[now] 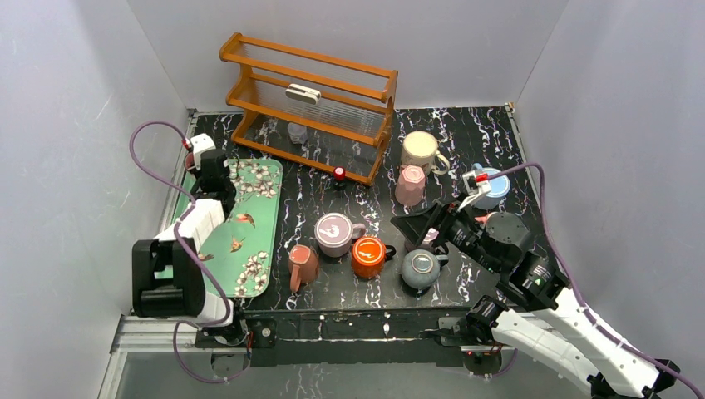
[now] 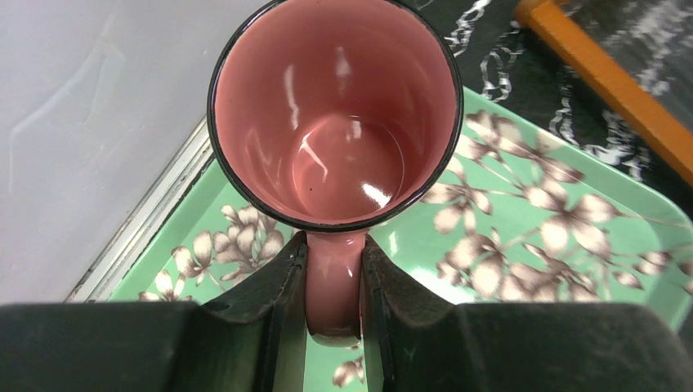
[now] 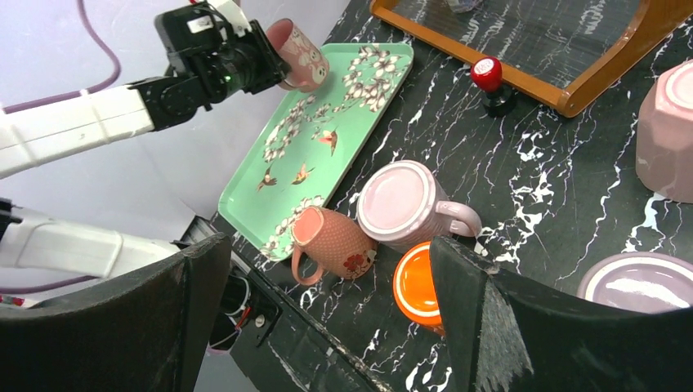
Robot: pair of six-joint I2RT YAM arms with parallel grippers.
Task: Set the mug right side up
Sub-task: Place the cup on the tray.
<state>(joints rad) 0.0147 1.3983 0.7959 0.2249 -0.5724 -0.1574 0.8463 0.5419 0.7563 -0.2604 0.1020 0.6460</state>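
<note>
- Left fingers pinched almost shut on handle of pink mug, one finger on each side.
- Pink mug held tipped sideways, mouth facing the wrist camera, over far left end of green tray.
- Right fingers spread wide, gripping nothing, hovering above front of counter.
- Beneath them: salmon mug upside down just beside tray edge, lilac mug upside down just beside it, orange mug near both.
</note>
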